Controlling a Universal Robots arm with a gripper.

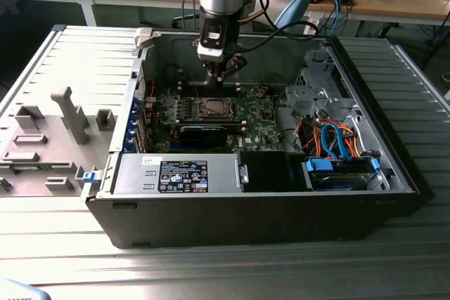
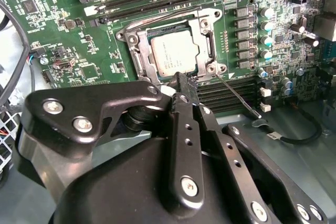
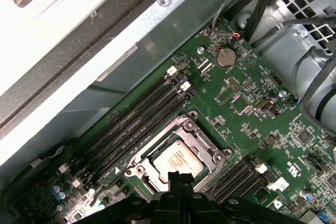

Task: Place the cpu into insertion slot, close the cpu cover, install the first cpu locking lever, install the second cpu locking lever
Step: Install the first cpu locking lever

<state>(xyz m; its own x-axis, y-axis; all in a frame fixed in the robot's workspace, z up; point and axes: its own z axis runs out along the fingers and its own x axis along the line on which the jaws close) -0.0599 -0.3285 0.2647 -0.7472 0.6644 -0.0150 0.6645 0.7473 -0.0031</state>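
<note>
The cpu (image 2: 173,51) lies flat in its socket on the green motherboard, its silver-grey top showing in both wrist views (image 3: 178,160). The cpu cover (image 2: 203,35) lies down around it as a silvery frame (image 3: 212,153). One thin locking lever (image 2: 239,98) stands out from a corner of the socket, away from the frame. A second wire lever (image 2: 157,18) runs along another side. My gripper (image 2: 181,77) hangs just above the socket's edge, fingers shut together with nothing between them (image 3: 181,178). In the exterior view the gripper (image 1: 221,74) is over the socket (image 1: 214,108).
The open black computer case (image 1: 246,209) stands on a ribbed metal table. Memory slots (image 3: 136,124) flank the socket. A black card (image 1: 204,131) sits in front of it. A drive cage with orange and blue cables (image 1: 334,138) is at the exterior view's right. A grey fixture tray (image 1: 49,138) lies at its left.
</note>
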